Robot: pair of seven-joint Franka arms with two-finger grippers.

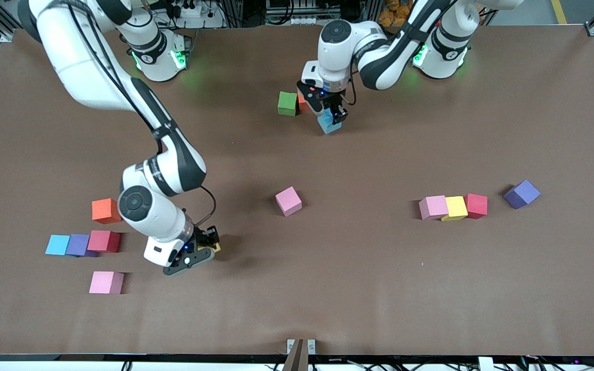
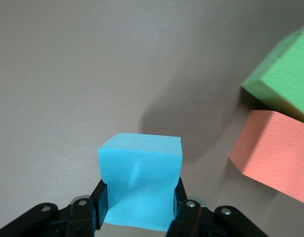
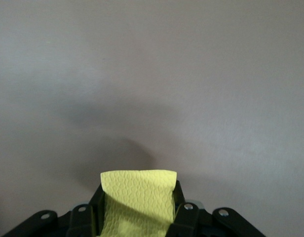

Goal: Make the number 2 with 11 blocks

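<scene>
My left gripper is shut on a light blue block, low over the table beside a green block and an orange block. My right gripper is shut on a yellow block, low over bare table toward the right arm's end. A lone pink block lies mid-table. The blocks lie scattered, and the number 2 is not in view.
Toward the left arm's end, pink, yellow and red blocks touch in a row, with a purple one beside them. Near the right gripper lie orange, blue, purple, red and pink blocks.
</scene>
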